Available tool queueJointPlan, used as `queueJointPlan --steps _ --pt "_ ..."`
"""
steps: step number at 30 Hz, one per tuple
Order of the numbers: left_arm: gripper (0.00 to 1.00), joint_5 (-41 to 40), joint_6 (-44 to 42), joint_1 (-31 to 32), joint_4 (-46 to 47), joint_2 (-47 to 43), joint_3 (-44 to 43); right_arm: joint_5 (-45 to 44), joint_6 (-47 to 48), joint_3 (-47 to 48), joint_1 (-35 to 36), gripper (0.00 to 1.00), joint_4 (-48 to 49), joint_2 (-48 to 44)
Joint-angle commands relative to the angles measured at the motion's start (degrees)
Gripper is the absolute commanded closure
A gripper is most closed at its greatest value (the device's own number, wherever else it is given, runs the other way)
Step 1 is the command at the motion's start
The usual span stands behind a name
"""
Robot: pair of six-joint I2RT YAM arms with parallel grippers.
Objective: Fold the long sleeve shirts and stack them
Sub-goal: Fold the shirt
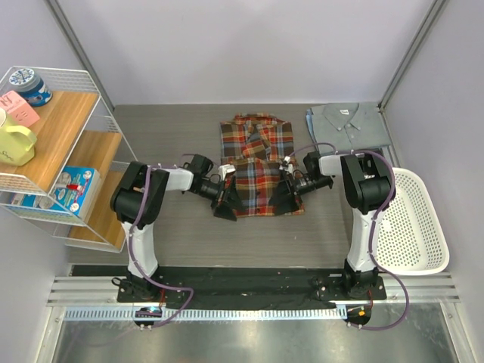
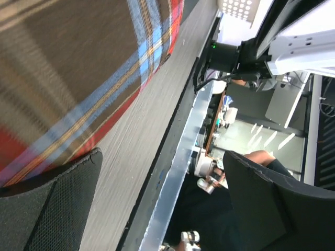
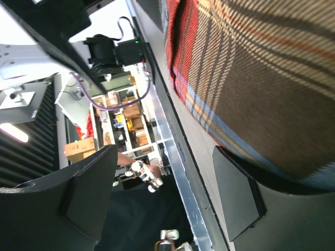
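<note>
The plaid flannel shirt [image 1: 259,168] lies folded on the middle of the table. The plain grey-blue shirt [image 1: 348,123] lies folded at the back right. My left gripper [image 1: 226,206] is open at the plaid shirt's near left corner. In the left wrist view the plaid cloth [image 2: 78,68] rests against one finger [image 2: 49,209], and the gripper [image 2: 162,204] holds nothing. My right gripper [image 1: 286,198] is open at the near right corner. In the right wrist view the cloth [image 3: 261,73] lies just over one finger [image 3: 235,191], and the gripper [image 3: 157,193] is empty.
A white mesh basket [image 1: 412,219] stands at the right edge of the table. A wire shelf [image 1: 53,151] holding a yellow mug, boxes and a tin stands at the left. The black and metal rail [image 1: 249,291] runs along the table's near edge.
</note>
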State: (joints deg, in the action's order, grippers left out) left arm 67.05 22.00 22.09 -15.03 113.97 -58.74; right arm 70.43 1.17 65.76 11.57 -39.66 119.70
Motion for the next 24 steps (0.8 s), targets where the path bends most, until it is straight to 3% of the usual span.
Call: queueJointPlan --steps 1,6,10,16,19,24 --pt "0.0 -6.93 -7.74 -2.84 -8.22 -0.31 0.21 -7.43 5.41 -0.19 -3.31 0.2 -7.17 4.32" --pt "0.0 -2.45 -14.87 -1.26 -13.0 -9.46 -3.91 2.77 3.5 5.68 -1.9 0.2 -12.89 -6.03" --pt "0.0 -3.67 -11.21 5.4 -10.83 -10.27 -11.38 0.41 2.18 9.47 -5.41 0.19 -13.07 -9.13" --pt "0.0 -7.98 5.84 11.92 9.38 1.85 -19.81 -5.12 1.2 16.77 -10.86 0.19 -12.9 -7.64" --pt "0.0 -11.15 12.59 11.05 16.85 8.88 -20.62 -7.68 1.11 19.67 -10.78 0.19 -12.46 -5.45" --pt "0.0 -15.46 12.46 9.29 15.2 16.01 -19.66 -9.7 0.76 21.69 -10.87 0.19 -10.18 -2.46"
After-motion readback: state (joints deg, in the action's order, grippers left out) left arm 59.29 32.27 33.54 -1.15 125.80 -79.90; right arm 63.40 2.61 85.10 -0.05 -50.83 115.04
